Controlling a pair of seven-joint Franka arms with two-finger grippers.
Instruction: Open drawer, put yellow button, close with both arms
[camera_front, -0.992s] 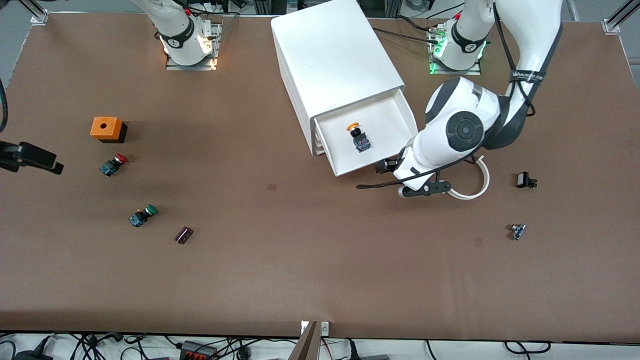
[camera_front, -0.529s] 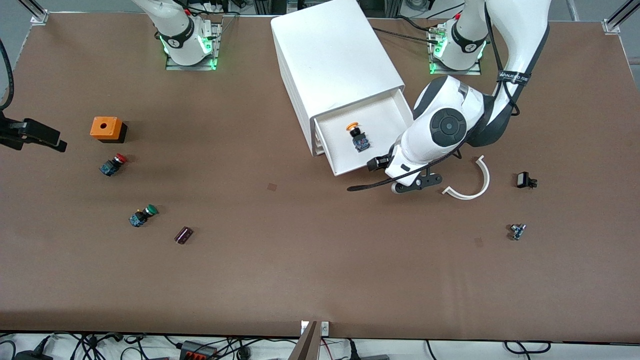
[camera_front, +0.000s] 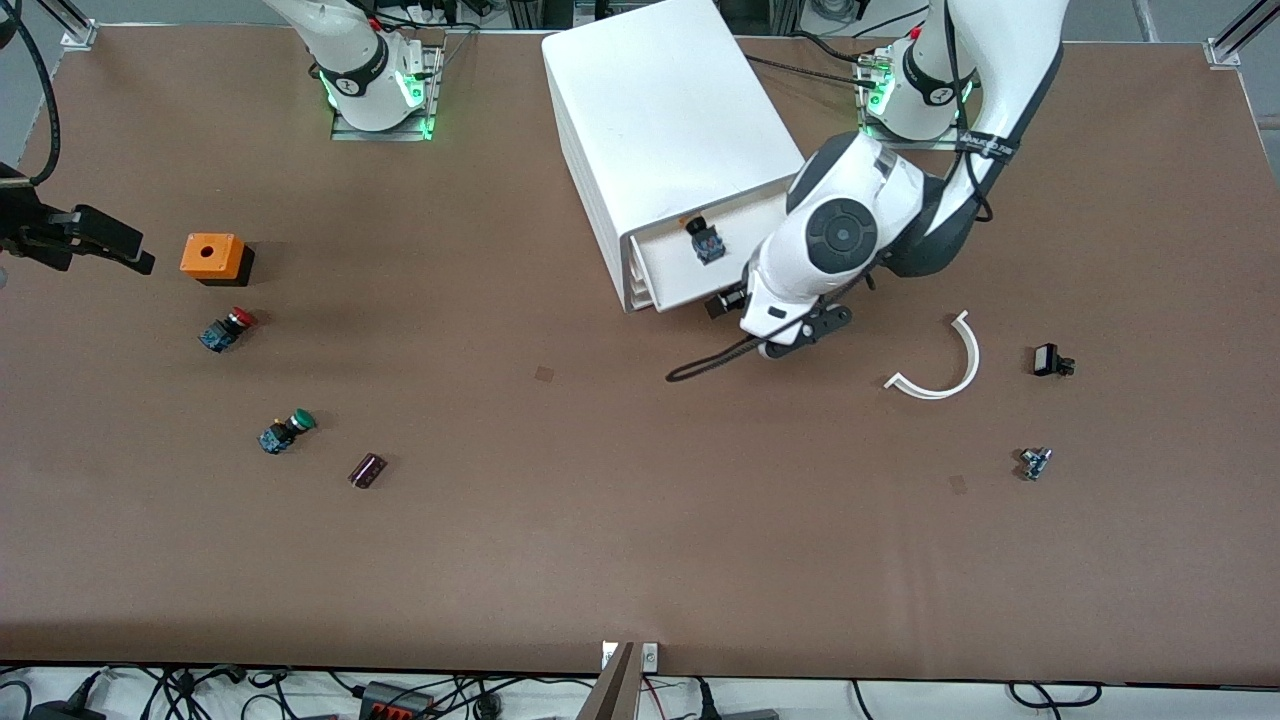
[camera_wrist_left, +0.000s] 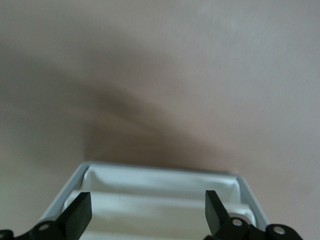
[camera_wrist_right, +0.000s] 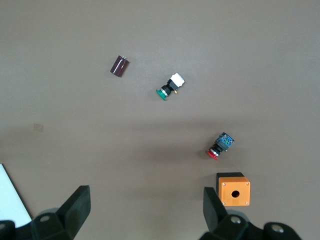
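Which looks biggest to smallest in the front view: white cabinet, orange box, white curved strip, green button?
1. Cabinet.
2. Curved strip.
3. Orange box; it looks close to the strip in spread, so that order is unsure.
4. Green button.

drawer (camera_front: 672, 268): pushed partly in | left hand (camera_wrist_left: 147, 212): advanced with drawer front

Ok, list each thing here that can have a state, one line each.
drawer: partly open, sticking out of the cabinet front.
yellow button: lying inside the drawer.
lower drawers: shut.
left gripper: open, at the drawer's front edge.
right gripper: open, empty, over the table near the orange box.
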